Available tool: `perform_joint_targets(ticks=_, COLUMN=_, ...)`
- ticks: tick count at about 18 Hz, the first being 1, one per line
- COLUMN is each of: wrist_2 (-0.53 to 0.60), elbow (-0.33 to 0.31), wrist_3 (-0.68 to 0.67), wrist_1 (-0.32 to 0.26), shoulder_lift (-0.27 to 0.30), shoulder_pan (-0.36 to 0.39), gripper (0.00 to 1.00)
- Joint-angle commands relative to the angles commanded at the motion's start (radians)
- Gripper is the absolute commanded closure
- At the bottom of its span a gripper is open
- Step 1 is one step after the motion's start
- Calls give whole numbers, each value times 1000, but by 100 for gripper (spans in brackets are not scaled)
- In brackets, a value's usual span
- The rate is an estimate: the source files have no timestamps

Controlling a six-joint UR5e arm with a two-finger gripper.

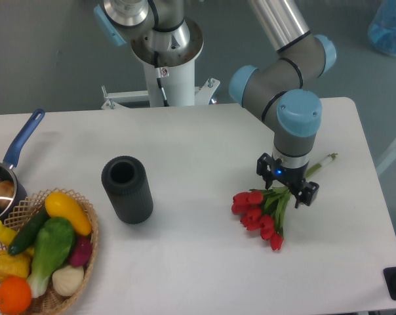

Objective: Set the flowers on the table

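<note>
The flowers (256, 211), a small bunch of red tulip buds with green stems, lie on the white table (204, 144) at the right of centre. The buds point to the lower left, and the stem ends (328, 157) stick out to the upper right. My gripper (287, 181) points straight down over the stems just behind the buds. Its two black fingers (309, 194) stand wide apart on either side of the stems, open and not pinching them.
A black ribbed cylinder vase (127, 189) stands upright left of centre. A wicker basket (80, 262) of produce sits at the front left corner. A blue-handled pot (8, 177) is at the left edge. The robot base (166, 59) stands behind the table.
</note>
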Motion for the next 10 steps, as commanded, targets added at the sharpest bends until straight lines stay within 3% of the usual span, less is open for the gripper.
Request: perform_joint_targets(ticks=10, wrist_2=-29, elbow=14, wrist_3=3, wrist_1=3, shoulder_lift=37, shoulder_pan=48, gripper=0)
